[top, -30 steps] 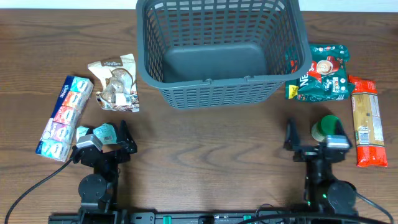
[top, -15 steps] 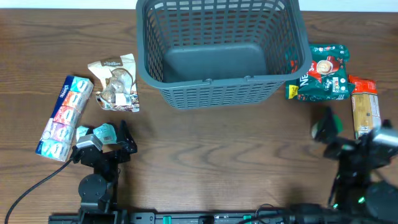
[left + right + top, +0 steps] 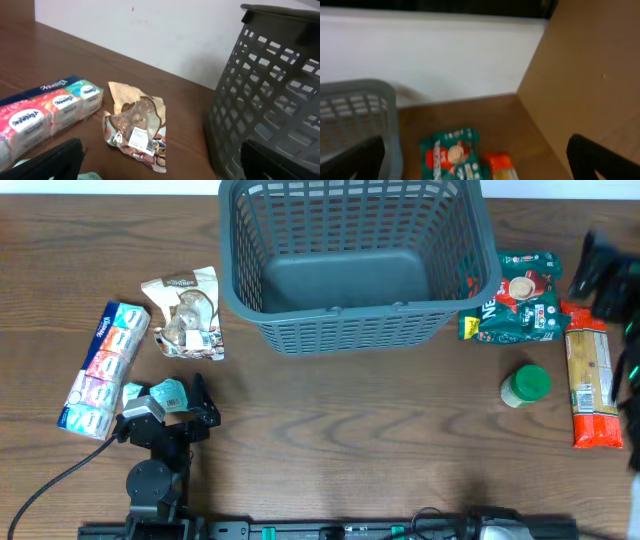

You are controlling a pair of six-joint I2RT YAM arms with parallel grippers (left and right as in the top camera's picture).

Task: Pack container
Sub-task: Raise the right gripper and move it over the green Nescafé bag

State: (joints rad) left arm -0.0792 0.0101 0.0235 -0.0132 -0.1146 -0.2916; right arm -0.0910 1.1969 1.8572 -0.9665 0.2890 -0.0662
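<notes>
The dark grey lattice basket (image 3: 350, 330) stands empty at the back centre. It also shows in the left wrist view (image 3: 270, 100) and the right wrist view (image 3: 355, 115). My left gripper (image 3: 163, 395) is open and empty at the front left, near a tissue pack (image 3: 100, 367) and a clear snack bag (image 3: 186, 313). My right gripper (image 3: 603, 272) is blurred at the far right edge, raised above a green packet (image 3: 515, 297). In the right wrist view its jaws (image 3: 475, 167) are wide open and empty over the green packet (image 3: 452, 155).
An orange pasta packet (image 3: 590, 375) and a green-lidded jar (image 3: 525, 385) lie at the right. The left wrist view shows the tissue pack (image 3: 45, 107) and snack bag (image 3: 137, 130) ahead. A white wall runs behind the table.
My right arm has left the front right, risen and swung back to the far right edge by the green packet, uncovering the jar. The left arm has not moved.
</notes>
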